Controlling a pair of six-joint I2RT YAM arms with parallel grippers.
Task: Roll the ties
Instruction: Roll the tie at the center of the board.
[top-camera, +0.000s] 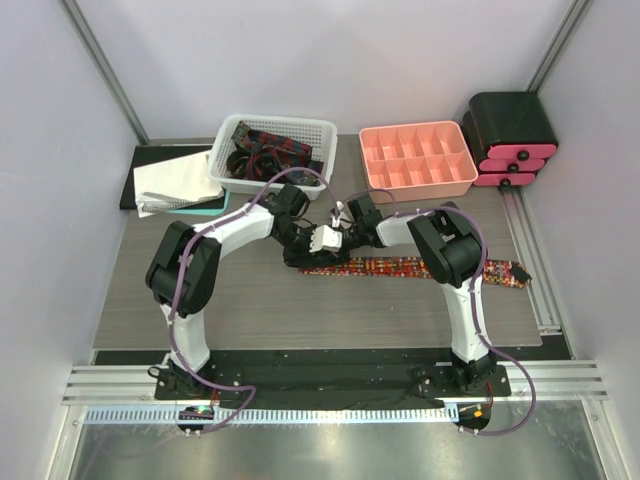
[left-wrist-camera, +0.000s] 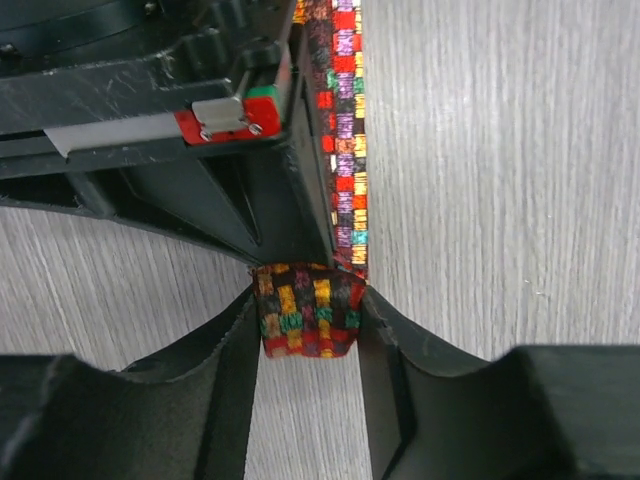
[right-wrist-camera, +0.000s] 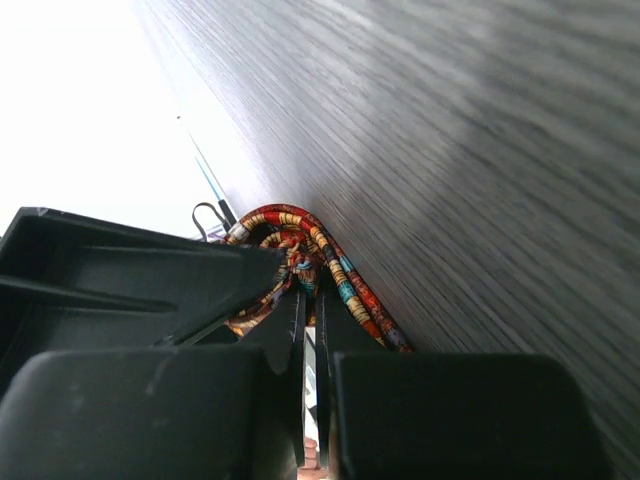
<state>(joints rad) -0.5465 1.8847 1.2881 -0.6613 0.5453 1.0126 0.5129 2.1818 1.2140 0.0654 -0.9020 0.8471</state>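
A red tie with a multicoloured woven print (top-camera: 430, 268) lies across the table, its wide end at the right. Its left end is rolled into a small coil. My left gripper (top-camera: 322, 240) is part open around that coil (left-wrist-camera: 305, 310), one finger on each side; the rest of the tie (left-wrist-camera: 345, 130) runs away along the table. My right gripper (top-camera: 343, 232) meets it from the right, its jaws almost touching and pinched on the looped tie (right-wrist-camera: 300, 255). More ties (top-camera: 262, 150) lie in the white basket.
A white basket (top-camera: 322, 132) stands at the back centre, a pink divided tray (top-camera: 417, 158) beside it, and a black and pink drawer unit (top-camera: 510, 140) at the back right. White cloth on a dark mat (top-camera: 172, 182) lies at the back left.
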